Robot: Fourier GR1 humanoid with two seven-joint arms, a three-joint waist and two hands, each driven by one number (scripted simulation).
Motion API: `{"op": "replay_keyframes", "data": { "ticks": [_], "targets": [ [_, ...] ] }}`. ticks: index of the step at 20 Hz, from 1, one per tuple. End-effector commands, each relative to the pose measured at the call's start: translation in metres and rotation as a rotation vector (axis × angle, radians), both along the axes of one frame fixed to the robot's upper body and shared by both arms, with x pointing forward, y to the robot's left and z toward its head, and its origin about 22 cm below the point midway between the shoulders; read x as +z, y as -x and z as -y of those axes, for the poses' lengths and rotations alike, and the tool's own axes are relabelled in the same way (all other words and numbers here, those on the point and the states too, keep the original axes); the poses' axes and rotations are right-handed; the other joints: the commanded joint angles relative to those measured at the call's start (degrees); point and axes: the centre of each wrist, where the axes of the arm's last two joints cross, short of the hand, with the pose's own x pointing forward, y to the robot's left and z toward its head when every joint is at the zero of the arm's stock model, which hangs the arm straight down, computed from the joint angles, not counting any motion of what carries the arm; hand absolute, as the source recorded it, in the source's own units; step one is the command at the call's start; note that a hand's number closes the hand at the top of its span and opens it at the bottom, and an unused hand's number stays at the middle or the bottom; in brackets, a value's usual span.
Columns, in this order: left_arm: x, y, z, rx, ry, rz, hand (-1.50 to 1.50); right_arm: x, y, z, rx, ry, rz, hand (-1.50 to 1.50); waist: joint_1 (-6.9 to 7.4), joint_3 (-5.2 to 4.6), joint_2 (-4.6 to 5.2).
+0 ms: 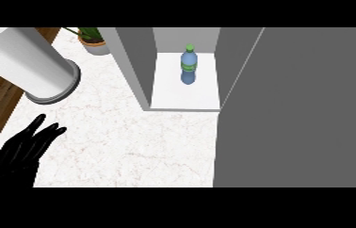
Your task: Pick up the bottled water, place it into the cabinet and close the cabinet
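Door (292, 109), a plain grey panel, fills the right side of the head view. It stands swung open toward the viewer and seems to hang from the cabinet's right side, which leaves the inside exposed.

Counter (132, 142), white marble, covers the middle and left.

Cabinet (135, 67), a grey box with a white floor, sits at top centre, with its left wall facing the bare counter.

Cylinder (35, 64), white with a grey rim, shows tilted at upper left, partly over a wooden edge (10, 100).

Left hand (24, 149), black, shows at the lower left corner. Its fingers are straight, point up and hold nothing. It rests well apart from the cabinet and takes no part in the work.

The right hand appears nowhere in the view.

Bottle (188, 66), blue with a green label and green cap, stands upright on the cabinet floor toward the back, apart from both side walls.

Plant (94, 38), a small potted one, sits at the top, just left of the cabinet.

With the bottle set inside, the placing looks done and only closing the door remains. The bottle stands deep enough that the door should clear it.
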Motion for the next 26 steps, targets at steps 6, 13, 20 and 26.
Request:
{"op": "replay_keyframes", "data": {
  "ticks": [6,13,20,26],
  "targets": [
    [0.007,0.017,-0.026,-0.004,0.012,-0.039,-1.5,0.063,0.002,-0.043,0.16,0.21,0.232,1.5,1.41,-0.49,-0.51],
    [0.016,0.02,-0.04,-0.008,0.013,-0.037,-1.5,0.064,-0.015,-0.056,0.25,0.272,0.242,1.5,1.44,-0.71,-0.89],
    [0.018,0.031,-0.06,-0.001,0.001,-0.058,-1.5,0.056,-0.029,-0.077,0.258,0.204,0.184,1.5,2.51,-0.78,-0.95],
    [0.021,0.034,-0.075,-0.013,-0.019,-0.056,-1.5,0.055,-0.047,-0.102,0.261,0.182,0.161,1.5,3.3,-0.81,-0.6]
  ]
}}
